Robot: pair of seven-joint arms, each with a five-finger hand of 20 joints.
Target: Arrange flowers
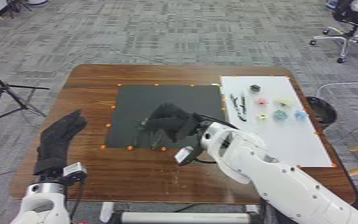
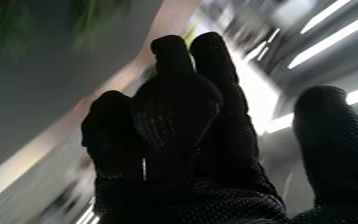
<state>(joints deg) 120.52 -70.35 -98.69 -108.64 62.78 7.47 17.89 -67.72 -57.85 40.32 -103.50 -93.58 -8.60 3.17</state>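
The right arm slants in over the table's near right part, crossing the near left corner of a white rectangular sheet (image 1: 291, 145); its black-gloved right hand (image 1: 171, 122) is above a black square mat (image 1: 144, 100), pointing away and left. The left arm rises at the left, its black-gloved left hand (image 1: 60, 131) pointing forward beside the mat, over the brown wooden table (image 1: 95, 175).

On the sheet lie a dark flower (image 1: 255, 88), a pink flower (image 1: 262, 101), a pale yellow flower (image 1: 284, 101), a small yellow-green flower (image 1: 262, 116), a teal flower (image 1: 280, 115) and a blue flower (image 1: 301, 115), near slim black pieces (image 1: 243, 107). Blurred green sprigs (image 2: 91, 22) lie near the right hand, which partly covers the mat.

That hand is loosely open, one finger bent, thumb well apart. A green sliver (image 2: 190, 35) shows behind its fingers; whether it is held, I cannot tell. The left hand's fingers are bent.
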